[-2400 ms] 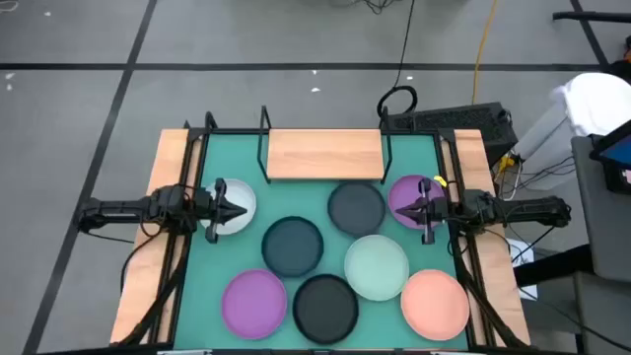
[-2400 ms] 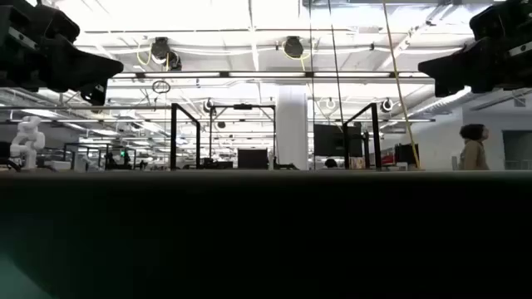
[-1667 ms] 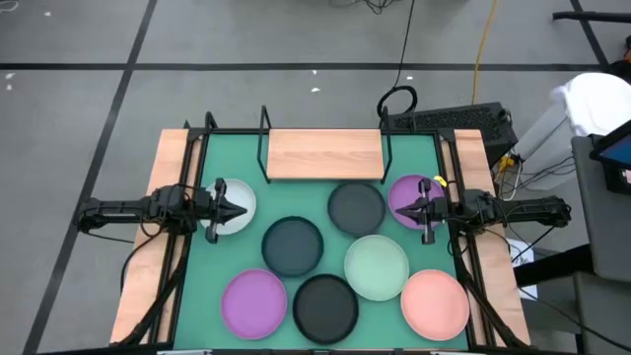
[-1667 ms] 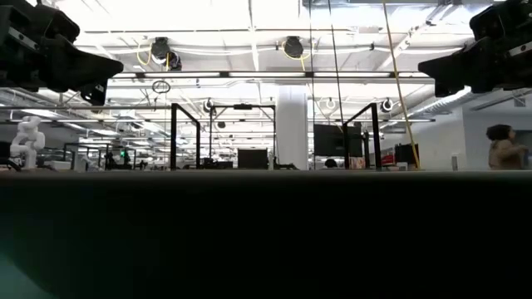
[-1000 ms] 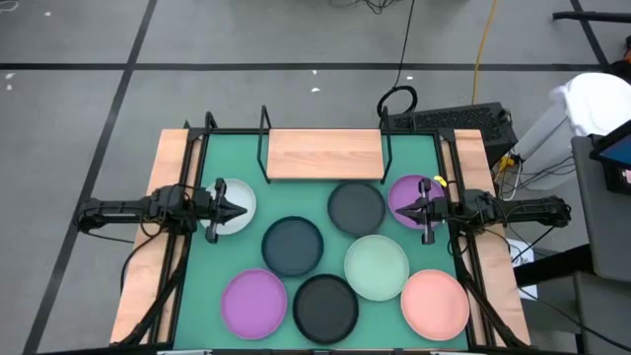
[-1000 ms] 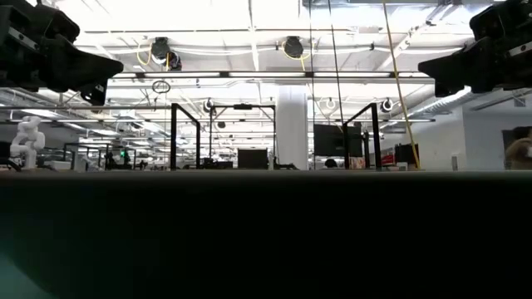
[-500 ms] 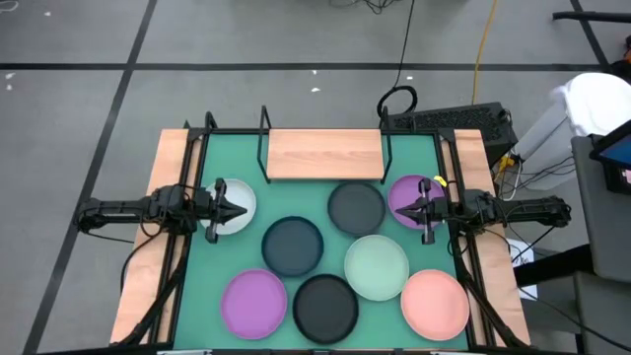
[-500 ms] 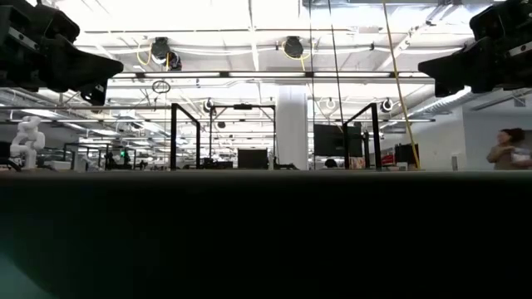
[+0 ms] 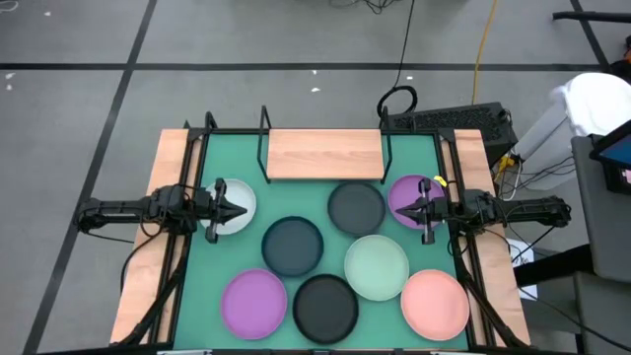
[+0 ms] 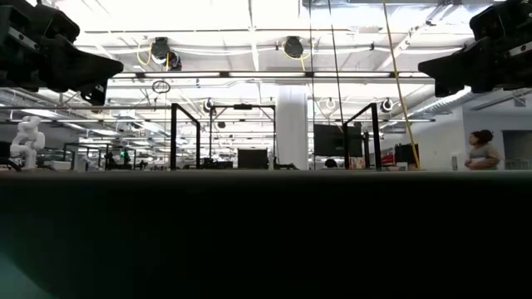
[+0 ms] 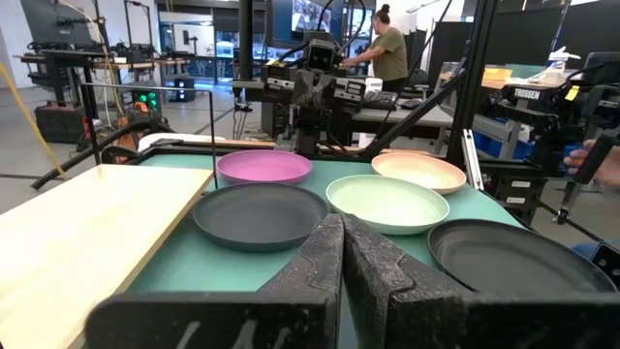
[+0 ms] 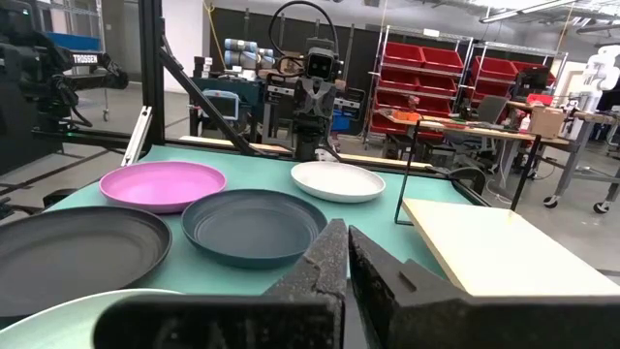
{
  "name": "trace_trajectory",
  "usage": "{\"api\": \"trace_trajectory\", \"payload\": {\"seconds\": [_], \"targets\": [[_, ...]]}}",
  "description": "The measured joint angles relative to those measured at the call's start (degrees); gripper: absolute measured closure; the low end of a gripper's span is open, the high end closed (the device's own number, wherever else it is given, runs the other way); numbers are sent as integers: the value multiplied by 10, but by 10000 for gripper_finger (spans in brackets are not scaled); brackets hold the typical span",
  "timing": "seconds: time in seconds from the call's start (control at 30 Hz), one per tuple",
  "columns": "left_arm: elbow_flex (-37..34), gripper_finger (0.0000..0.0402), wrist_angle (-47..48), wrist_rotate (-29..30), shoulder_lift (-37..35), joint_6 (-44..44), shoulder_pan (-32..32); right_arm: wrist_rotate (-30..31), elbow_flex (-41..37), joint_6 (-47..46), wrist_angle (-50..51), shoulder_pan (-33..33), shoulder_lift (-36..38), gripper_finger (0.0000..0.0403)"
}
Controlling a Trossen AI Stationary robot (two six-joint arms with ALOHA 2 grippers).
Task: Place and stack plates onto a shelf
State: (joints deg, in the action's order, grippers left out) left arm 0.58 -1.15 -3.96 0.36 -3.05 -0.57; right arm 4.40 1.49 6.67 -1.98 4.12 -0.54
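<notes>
Premises are presenting as a robotics laboratory within an open industrial hall. Behind the green-topped table (image 9: 315, 163), red parts bins (image 12: 441, 82) are sitting on racking, a white humanoid robot (image 10: 27, 139) is standing, monitors (image 10: 332, 139) are showing, and a person (image 11: 387, 53) is working at a bench.

The shelf (image 9: 324, 155) board lies bare, approach hemmed by black posts (image 9: 263, 148) at its corners.

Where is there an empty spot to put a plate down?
The shelf board is bare. There is green mat free between the shelf, the white plate and the grey plate. The near half is crowded: purple, black, mint and pink plates sit close together.
</notes>
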Motion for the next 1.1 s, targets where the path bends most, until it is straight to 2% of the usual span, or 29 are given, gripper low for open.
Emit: {"api": "trace_trajectory", "payload": {"seconds": [0.4, 0.57, 0.7, 0.8, 0.93, 1.1], "targets": [[0, 389, 0, 0, 0, 0, 0, 0, 0, 15, -8, 0, 0, 403], [0, 389, 0, 0, 0, 0, 0, 0, 0, -51, -11, 0, 0, 403], [0, 389, 0, 0, 0, 0, 0, 0, 0, -17, -15, 0, 0, 403], [0, 389, 0, 0, 0, 0, 0, -5, 1, -38, -43, 0, 0, 403], [0, 389, 0, 0, 0, 0, 0, -16, 17, -75, -45, 3, -7, 403], [0, 389, 0, 0, 0, 0, 0, -4, 61, -77, -49, 3, -47, 403]]}}
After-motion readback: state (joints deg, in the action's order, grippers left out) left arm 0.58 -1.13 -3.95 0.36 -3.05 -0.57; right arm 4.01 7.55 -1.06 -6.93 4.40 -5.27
